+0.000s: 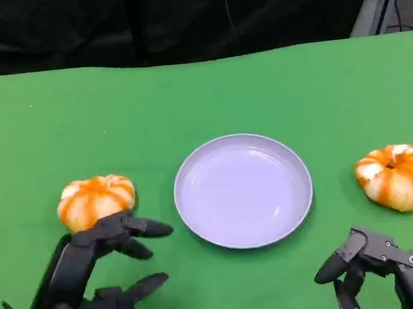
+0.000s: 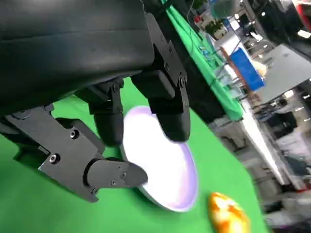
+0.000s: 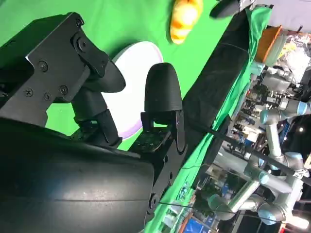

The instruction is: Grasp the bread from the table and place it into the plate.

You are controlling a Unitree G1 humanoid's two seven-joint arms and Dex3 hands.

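Green cloth is covering the table (image 1: pixel 208 90) in front of us, with a black curtain hanging behind its far edge. We are seeing two round orange-and-white bread rolls lying on it: the left bread (image 1: pixel 96 200) is sitting at nine o'clock from the plate, and the right bread (image 1: pixel 397 176) is sitting at three o'clock from it, each well apart from the rim. Between them the pale lilac plate (image 1: pixel 243 190) is lying flat and holding nothing. Our left hand (image 1: pixel 94 267) is hovering at about six o'clock from the left bread, its upper fingers reaching just beside the roll's near edge while the lower ones are spreading apart beneath; it is gripping nothing, and we cannot tell whether the fingers are touching the bread. Our right hand (image 1: pixel 383 262) is waiting at six o'clock from the right bread, apart from it, fingers loosely bent with space between them and nothing in them. Through the left wrist view we are looking past the fingers (image 2: pixel 167 104) at the plate and the far roll.
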